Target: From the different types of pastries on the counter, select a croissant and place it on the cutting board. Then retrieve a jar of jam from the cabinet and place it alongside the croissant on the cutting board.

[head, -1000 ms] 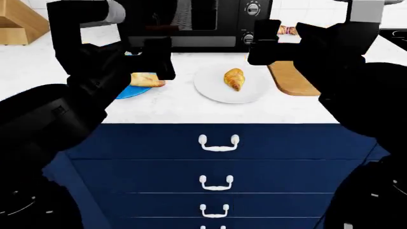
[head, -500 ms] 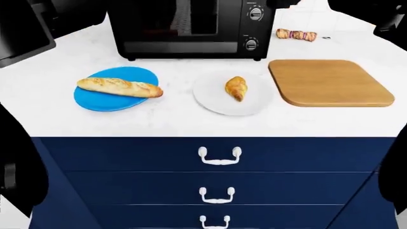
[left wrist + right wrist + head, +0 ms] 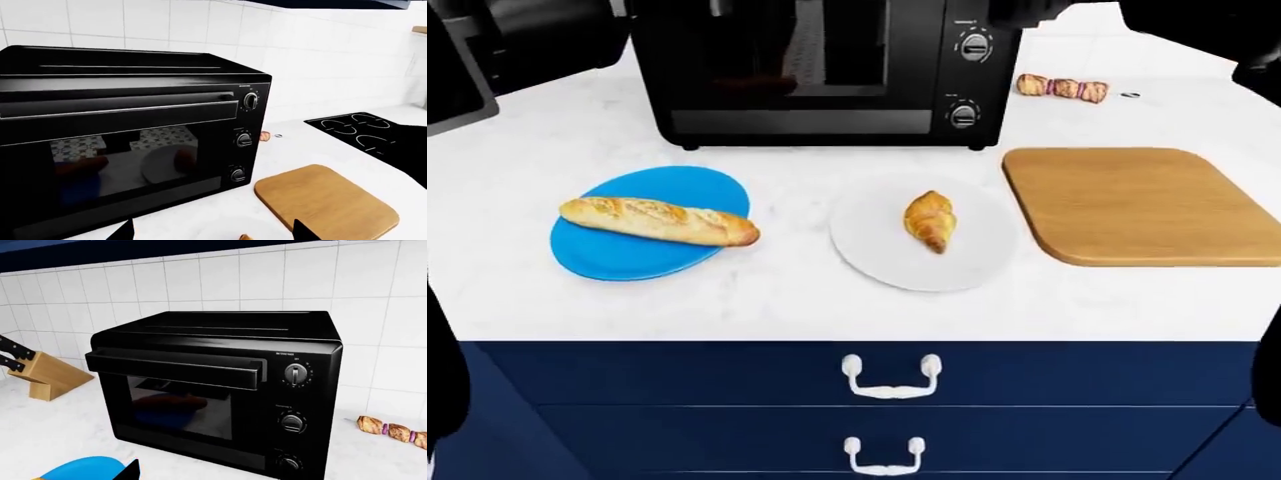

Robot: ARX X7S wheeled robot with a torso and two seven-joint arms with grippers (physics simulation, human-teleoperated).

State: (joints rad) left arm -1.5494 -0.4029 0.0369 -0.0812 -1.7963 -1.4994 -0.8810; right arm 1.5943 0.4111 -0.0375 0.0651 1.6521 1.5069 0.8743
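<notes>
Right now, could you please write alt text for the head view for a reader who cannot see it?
A croissant lies on a white plate at the middle of a white marble counter, with an empty wooden cutting board to its right. A baguette rests on a blue plate to the left, a black oven stands behind, and blue drawers sit below.

Counter (image 3: 787,300) — oven (image 3: 814,70), two plates, cutting board (image 3: 1134,205) (bare)

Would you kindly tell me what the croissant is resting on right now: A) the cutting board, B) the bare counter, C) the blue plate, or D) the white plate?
D: the croissant lies on the white plate, between the blue plate holding the baguette and the bare cutting board.
</notes>
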